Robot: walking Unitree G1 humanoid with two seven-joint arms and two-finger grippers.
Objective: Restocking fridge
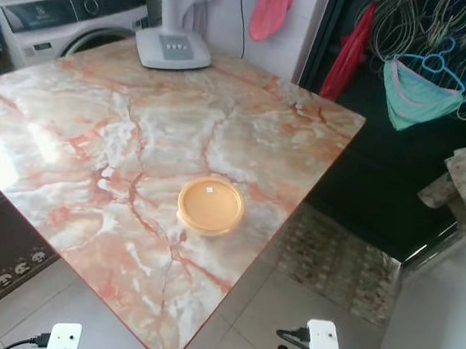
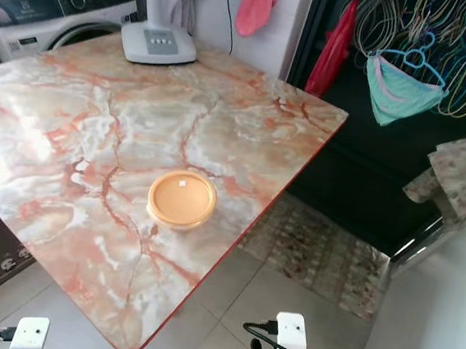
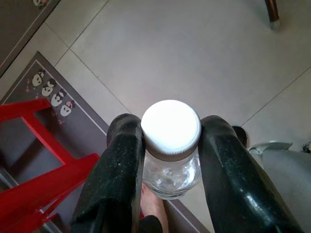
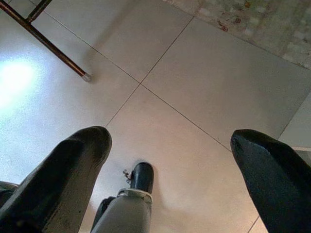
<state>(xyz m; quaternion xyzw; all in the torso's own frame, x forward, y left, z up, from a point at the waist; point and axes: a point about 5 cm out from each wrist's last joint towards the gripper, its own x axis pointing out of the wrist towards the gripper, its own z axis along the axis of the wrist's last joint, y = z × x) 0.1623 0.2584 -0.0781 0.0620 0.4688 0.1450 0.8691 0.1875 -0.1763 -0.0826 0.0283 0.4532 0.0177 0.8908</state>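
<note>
Standing in the middle of the room is a big square table point(image 1: 97, 128) with a shiny marble top, pink and cream with red lines. Behind it a white washing machine point(image 1: 62, 18) is sitting against the wall, and a white fan base point(image 1: 172, 49) is resting on the far edge of the table. Grey floor tiles point(image 4: 194, 73) are lying below, with a patterned mat point(image 1: 340, 263) beside the table. Green and blue clothes hangers point(image 2: 443, 46) are hanging in the dark doorway on the right, and a pink cloth point(image 1: 270, 9) is hanging on the wall.

A round orange plastic tub with a flat lid point(image 1: 211, 206) is sitting on the table, near the front right edge, all by itself.

The left end effector point(image 3: 170, 145) is hanging low over the floor, and its two black fingers are squeezing a small clear glass jar with a white screw cap point(image 3: 171, 141), one finger on each side just under the cap. The jar is standing upright between them.

The right end effector point(image 4: 170, 155) is hanging over the floor tiles with its two black fingers spread wide apart and nothing between them.
</note>
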